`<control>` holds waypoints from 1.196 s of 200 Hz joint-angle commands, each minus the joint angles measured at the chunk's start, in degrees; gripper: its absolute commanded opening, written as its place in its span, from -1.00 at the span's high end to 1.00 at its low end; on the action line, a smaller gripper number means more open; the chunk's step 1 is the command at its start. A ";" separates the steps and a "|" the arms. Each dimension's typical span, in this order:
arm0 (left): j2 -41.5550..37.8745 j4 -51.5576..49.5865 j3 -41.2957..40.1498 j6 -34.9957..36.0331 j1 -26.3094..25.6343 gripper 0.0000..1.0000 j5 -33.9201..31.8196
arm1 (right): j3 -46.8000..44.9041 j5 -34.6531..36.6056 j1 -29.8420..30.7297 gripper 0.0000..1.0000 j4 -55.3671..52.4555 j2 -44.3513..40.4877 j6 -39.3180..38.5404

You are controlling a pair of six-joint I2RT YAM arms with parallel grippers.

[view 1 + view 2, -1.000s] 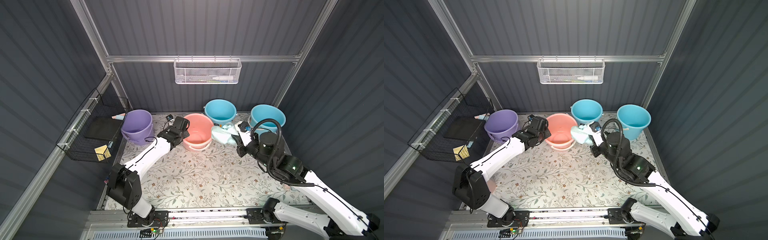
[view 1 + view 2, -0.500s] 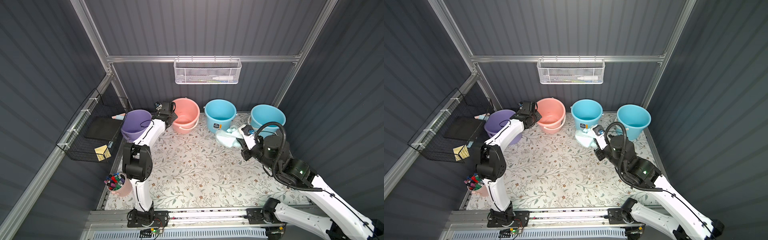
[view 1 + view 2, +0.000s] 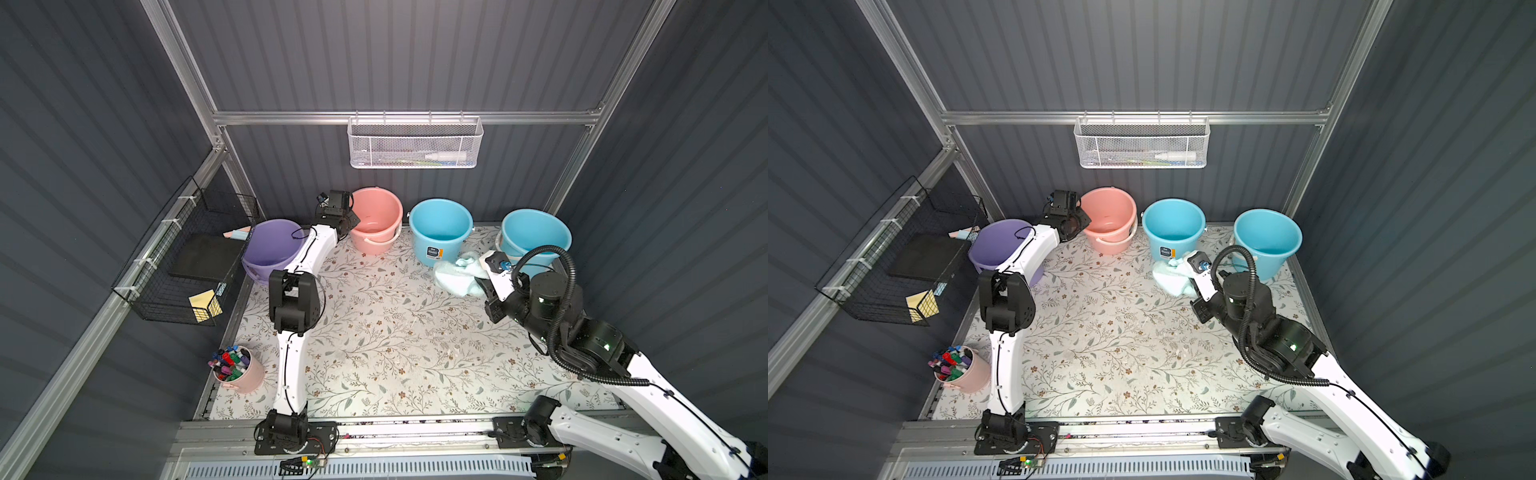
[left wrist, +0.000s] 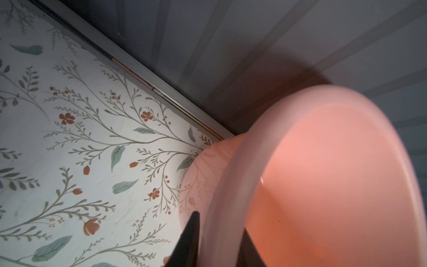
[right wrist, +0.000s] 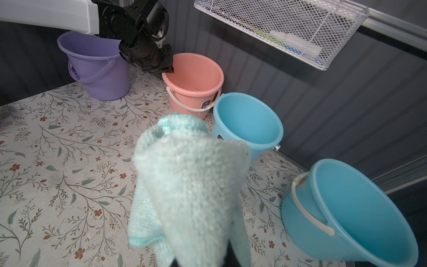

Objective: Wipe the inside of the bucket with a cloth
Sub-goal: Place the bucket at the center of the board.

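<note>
Floral desk point(image 3: 374, 340). Pink bucket point(image 3: 376, 210) stands upright at the back wall, between purple bucket point(image 3: 268, 245) and a blue bucket point(image 3: 440, 224). Left jaws straddle its rim on the purple bucket's side; can't tell if clamped. Mint cloth point(image 3: 455, 276) hangs pinched tight in right jaws, near the blue bucket.

Robot lab test cell: grey corrugated wall panels point(image 3: 395, 62) on an aluminium frame point(image 3: 407, 117), left arm point(image 3: 291, 365) and right arm point(image 3: 648, 386) bolted to a front rail point(image 3: 415, 430). Floral-covered desk point(image 3: 395, 332), with a white mesh basket point(image 3: 415, 143) and a black wire basket point(image 3: 183, 266) hung up as props.
</note>
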 commanded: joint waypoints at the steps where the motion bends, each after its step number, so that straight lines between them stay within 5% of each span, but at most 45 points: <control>1: -0.07 -2.34 2.82 0.22 0.24 0.42 0.96 | 0.50 0.68 -0.05 1.00 -0.85 -0.57 -0.72; 57: -3.08 -2.06 0.62 -0.07 0.24 0.88 3.07 | 1.20 0.07 -0.04 1.00 -0.97 0.02 -0.44; 129: -9.43 -0.55 -8.23 -0.98 0.24 0.89 5.28 | 1.38 -0.36 0.01 1.00 -0.75 0.03 -0.49; 198: -11.58 -4.15 -4.76 -0.30 0.24 0.02 2.55 | 2.08 -1.11 0.01 1.00 -0.21 0.99 -0.79; 239: -16.44 -4.74 -6.20 -1.43 0.24 -0.15 0.73 | 2.19 -0.78 0.03 1.00 -0.33 0.73 -1.38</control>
